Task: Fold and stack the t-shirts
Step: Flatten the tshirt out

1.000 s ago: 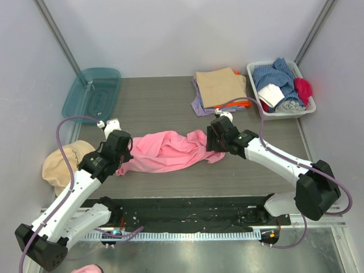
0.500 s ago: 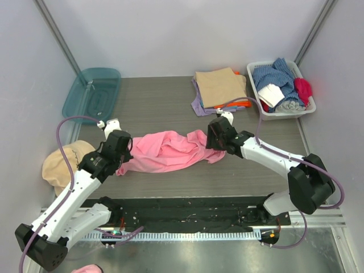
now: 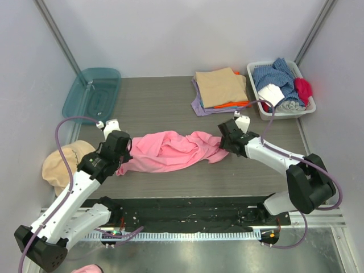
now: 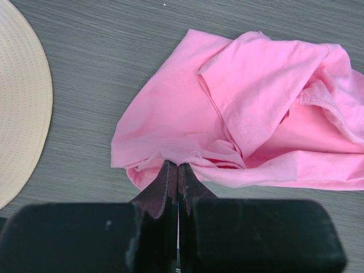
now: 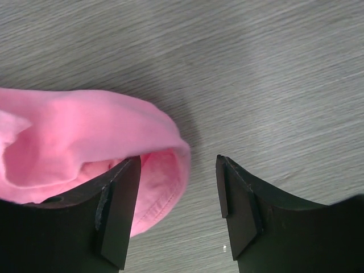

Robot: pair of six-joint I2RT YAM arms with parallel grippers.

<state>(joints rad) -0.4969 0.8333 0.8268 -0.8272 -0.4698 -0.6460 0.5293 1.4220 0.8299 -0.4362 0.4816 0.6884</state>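
Pale grey walls close in a dark, wood-grained table (image 3: 159,108), and my two arms reach over it from the near edge. The biggest thing on it is the pink t-shirt (image 3: 170,151), lying crumpled and unfolded across the middle, stretched roughly between my two wrists.

My left gripper (image 4: 174,166) is clamped tight on the shirt's left end: the jaws meet with no gap, and a bunched fold of pink cloth is pinched right at their tips. My right gripper (image 5: 177,165) sits low at the shirt's right end with its jaws spread apart. A rounded, hemmed edge of the pink cloth reaches partly into the gap, under my left finger, while bare table shows beside the other finger. The jaws are not closed on anything.

At the far right a stack of folded t-shirts (image 3: 220,86) lies flat, a tan one on top with orange and lilac edges peeking out beneath. Just beside it stands a white bin (image 3: 287,114) heaped with blue, white and red cloth. A teal tray (image 3: 94,91) rests at the far left corner, and a tan cap (image 3: 60,165) lies near my left arm, well apart from the shirt.

From above, my wrist housings hide both sets of fingertips. I cannot tell how many shirts make up the stack, nor whether my right fingers touch the cloth.
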